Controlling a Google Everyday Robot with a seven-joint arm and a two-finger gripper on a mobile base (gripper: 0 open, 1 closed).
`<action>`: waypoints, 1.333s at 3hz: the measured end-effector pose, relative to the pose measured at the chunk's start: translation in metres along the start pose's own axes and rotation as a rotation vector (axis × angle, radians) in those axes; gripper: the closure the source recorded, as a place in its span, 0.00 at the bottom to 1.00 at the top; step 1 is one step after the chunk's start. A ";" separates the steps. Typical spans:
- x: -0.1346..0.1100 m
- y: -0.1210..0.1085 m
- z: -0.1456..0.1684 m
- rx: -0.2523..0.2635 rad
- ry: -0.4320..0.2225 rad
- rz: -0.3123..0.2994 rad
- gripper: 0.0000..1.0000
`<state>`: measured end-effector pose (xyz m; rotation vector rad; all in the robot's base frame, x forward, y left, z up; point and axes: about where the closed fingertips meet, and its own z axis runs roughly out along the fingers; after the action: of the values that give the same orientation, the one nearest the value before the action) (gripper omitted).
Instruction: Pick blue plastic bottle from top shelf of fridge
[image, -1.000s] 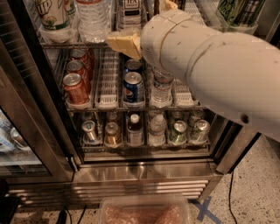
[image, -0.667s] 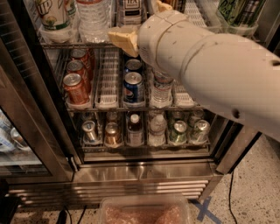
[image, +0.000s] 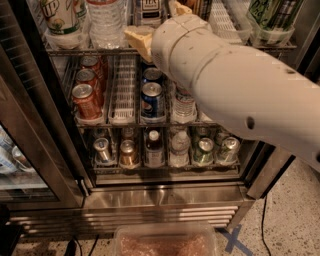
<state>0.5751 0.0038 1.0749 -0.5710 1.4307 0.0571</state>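
Observation:
The blue plastic bottle (image: 150, 9), with a white label printed in blue, stands on the top shelf (image: 85, 50) of the fridge (image: 165, 197); only its lower part shows at the frame's top edge. My gripper (image: 159, 24) is at the front of the top shelf, open. One tan finger (image: 137, 41) is left of and below the bottle, the other (image: 179, 7) is on its right. My white arm (image: 240, 85) hides the shelf's right middle part.
A 7UP bottle (image: 62, 20) and a ribbed water bottle (image: 106, 20) stand left of the target, and a green bottle (image: 272, 17) stands at the right. Cans fill the lower racks (image: 152, 100). The open door frame (image: 35, 130) is at the left. A plastic bin (image: 165, 242) sits on the floor.
My arm has pushed a little further into the top shelf, bringing the gripper closer around the bottle's base.

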 end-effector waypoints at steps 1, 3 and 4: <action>-0.005 0.001 0.012 0.041 -0.013 0.007 0.28; -0.027 -0.003 0.043 0.132 -0.033 0.018 0.29; -0.027 -0.014 0.051 0.180 -0.017 0.016 0.29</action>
<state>0.6228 0.0208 1.1062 -0.4102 1.4067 -0.0540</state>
